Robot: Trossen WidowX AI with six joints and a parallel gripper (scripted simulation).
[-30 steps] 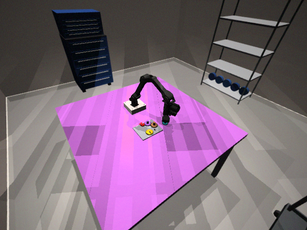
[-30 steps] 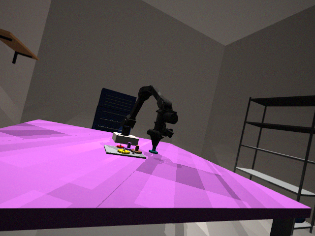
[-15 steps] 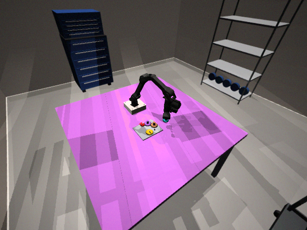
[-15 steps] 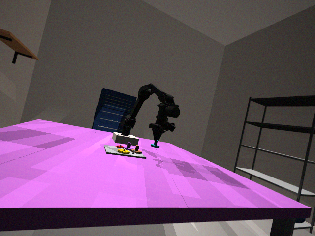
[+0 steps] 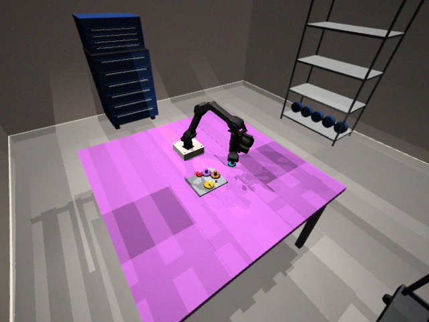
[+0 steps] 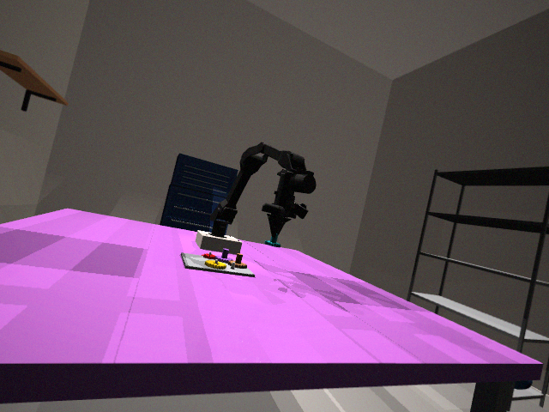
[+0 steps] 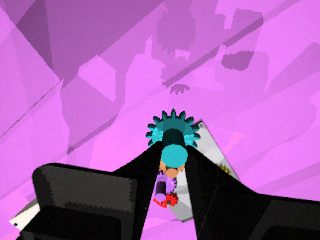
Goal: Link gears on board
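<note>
My gripper (image 6: 274, 233) (image 7: 173, 147) is shut on the stem of a teal gear (image 5: 231, 164) (image 6: 272, 243) (image 7: 173, 121) and holds it in the air above the table, off the board's right side. The grey board (image 5: 200, 191) (image 6: 193, 262) (image 7: 186, 212) carries a red gear (image 5: 198, 174) (image 6: 208, 256), a purple gear (image 5: 206, 172) (image 6: 225, 254) (image 7: 161, 187) beside it, an orange-brown gear (image 5: 215, 174) (image 6: 239, 261) next to the purple one, and a yellow gear (image 5: 208, 184) (image 6: 215, 264) with a black stripe. A bare peg (image 5: 216, 181) (image 6: 232, 265) stands between the orange-brown and yellow gears.
The arm's white base block (image 5: 188, 152) (image 6: 218, 242) stands behind the board on the pink table (image 5: 221, 242) (image 6: 248, 328). A blue drawer cabinet (image 5: 120, 76) and a metal shelf rack (image 5: 332, 62) stand away from the table.
</note>
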